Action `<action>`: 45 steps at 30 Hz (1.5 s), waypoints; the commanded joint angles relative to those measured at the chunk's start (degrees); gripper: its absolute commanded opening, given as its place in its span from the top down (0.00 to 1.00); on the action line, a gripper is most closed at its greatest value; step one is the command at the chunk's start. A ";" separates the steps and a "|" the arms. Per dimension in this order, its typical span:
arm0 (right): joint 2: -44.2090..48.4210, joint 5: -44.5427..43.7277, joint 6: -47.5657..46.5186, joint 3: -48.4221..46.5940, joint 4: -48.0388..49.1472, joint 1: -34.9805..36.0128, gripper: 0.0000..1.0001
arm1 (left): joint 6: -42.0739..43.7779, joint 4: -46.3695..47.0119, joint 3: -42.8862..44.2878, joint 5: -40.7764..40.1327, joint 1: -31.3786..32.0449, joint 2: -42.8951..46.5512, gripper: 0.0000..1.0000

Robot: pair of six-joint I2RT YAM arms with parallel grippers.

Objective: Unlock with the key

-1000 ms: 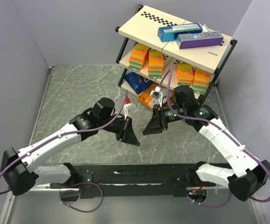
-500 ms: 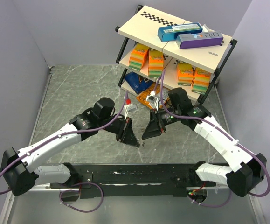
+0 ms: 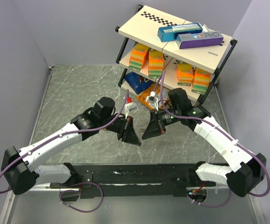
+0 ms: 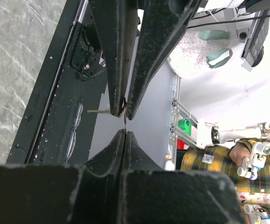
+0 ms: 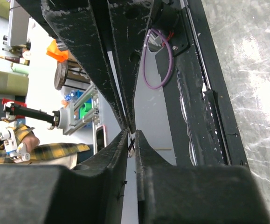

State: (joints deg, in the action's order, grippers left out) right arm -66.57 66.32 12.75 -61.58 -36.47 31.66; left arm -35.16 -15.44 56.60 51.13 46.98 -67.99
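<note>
My left gripper [image 3: 135, 140] and right gripper [image 3: 145, 136] meet tip to tip above the marble table [image 3: 79, 93]. In the left wrist view my left gripper [image 4: 124, 132] is shut, with the thin dark key [image 4: 124, 122] sticking out of its tips into the right gripper's fingers [image 4: 144, 56] above. In the right wrist view my right gripper [image 5: 132, 132] is nearly closed, with the key [image 5: 131, 144] as a thin dark sliver between the pads; the left gripper's fingers [image 5: 121, 46] point down at it. No padlock is in view.
A black-framed shelf rack [image 3: 172, 28] stands at the back right with boxes on top, orange packets [image 3: 148, 58] on its middle shelf and a blue bag [image 3: 137, 81] below. A black rail [image 3: 135, 175] runs along the near edge. Grey walls enclose the table.
My right gripper has barely moved; its tips were already close to the left gripper's. My left gripper has shifted slightly right.
</note>
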 commanded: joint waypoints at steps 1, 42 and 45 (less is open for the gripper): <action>0.65 2.84 -0.62 0.15 1.75 0.51 0.88 | -0.88 4.81 1.15 -0.51 0.04 0.22 0.99; 11.81 -20.18 35.94 11.22 49.30 -3.80 1.00 | -30.06 41.89 -16.08 -37.51 0.21 14.55 0.43; 11.28 -19.92 35.76 11.39 48.51 -3.80 1.00 | -30.41 43.65 -16.87 -39.44 0.48 15.07 0.45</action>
State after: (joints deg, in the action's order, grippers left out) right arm -55.64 46.35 48.03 -50.17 10.26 27.97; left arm -64.58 22.85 38.59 14.26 46.83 -53.69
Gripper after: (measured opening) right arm 0.008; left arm 0.555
